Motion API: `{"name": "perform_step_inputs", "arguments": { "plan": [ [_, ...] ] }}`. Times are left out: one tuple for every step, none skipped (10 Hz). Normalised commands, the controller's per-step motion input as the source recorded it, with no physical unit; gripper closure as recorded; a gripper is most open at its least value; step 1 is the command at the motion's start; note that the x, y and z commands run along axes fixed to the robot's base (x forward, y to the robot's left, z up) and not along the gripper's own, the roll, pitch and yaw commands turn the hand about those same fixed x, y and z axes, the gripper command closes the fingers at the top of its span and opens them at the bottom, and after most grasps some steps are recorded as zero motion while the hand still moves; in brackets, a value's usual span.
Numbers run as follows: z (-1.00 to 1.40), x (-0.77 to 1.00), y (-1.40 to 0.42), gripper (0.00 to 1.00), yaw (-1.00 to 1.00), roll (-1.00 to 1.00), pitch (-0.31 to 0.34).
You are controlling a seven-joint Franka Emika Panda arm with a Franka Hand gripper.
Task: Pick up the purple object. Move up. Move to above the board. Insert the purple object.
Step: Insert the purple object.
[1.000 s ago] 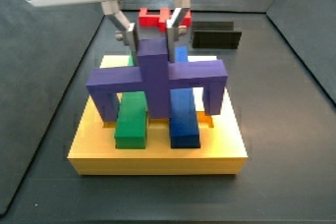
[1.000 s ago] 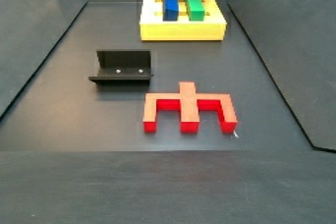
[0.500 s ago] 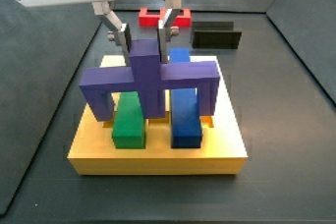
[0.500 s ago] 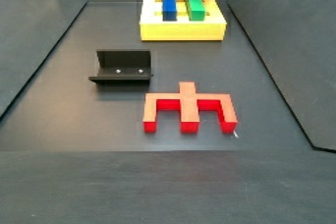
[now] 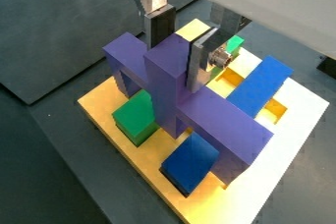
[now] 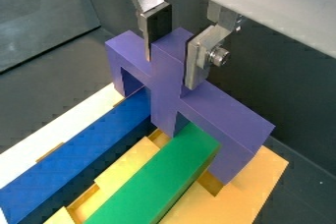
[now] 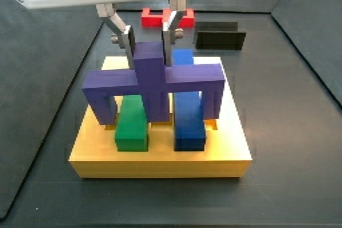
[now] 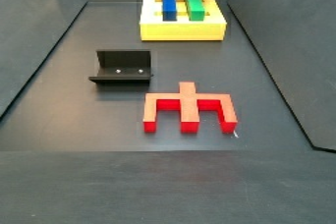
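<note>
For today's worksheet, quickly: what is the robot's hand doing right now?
Hand: closed on the purple block, above the yellow board.

Even, soft overhead light, faint shadows, slightly blurry low-resolution views throughout.

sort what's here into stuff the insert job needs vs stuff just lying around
Job:
- purple object, clamped at its ridge by the gripper, straddling the bars
- board, yellow, carrying the green bar and blue bar

Lying about:
- red block on the floor
- fixture
</note>
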Motion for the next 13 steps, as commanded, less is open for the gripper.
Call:
{"name": "perform_step_inputs", "arguments": {
  "plan": [
    [-0.14, 0.15, -0.03, 1.00, 0.00, 0.05, 0.000],
    [-0.07, 0.19, -0.05, 1.00, 0.00, 0.04, 0.013],
    [-0.08, 0.17, -0.04, 1.00, 0.00, 0.06, 0.017],
    [-0.09, 0.13, -0.03, 1.00, 0.00, 0.07, 0.017],
    [-0.11, 0.06, 0.00, 1.00, 0.00, 0.08, 0.010],
    [-0.13, 0.00, 0.00, 1.00, 0.00, 0.09, 0.000],
    [-0.15, 0.00, 0.00, 1.00, 0.00, 0.08, 0.000],
    [-0.14, 0.00, 0.01, 1.00, 0.00, 0.06, 0.000],
    [-0.13, 0.00, 0.00, 1.00, 0.00, 0.06, 0.000],
    [-0.12, 0.00, 0.00, 1.00, 0.00, 0.06, 0.000],
    [-0.11, 0.00, 0.00, 1.00, 0.00, 0.06, 0.000],
    [-0.10, 0.00, 0.00, 1.00, 0.06, 0.04, 0.000],
    [-0.12, 0.00, 0.00, 1.00, 0.07, 0.05, 0.000]
  ]
}}
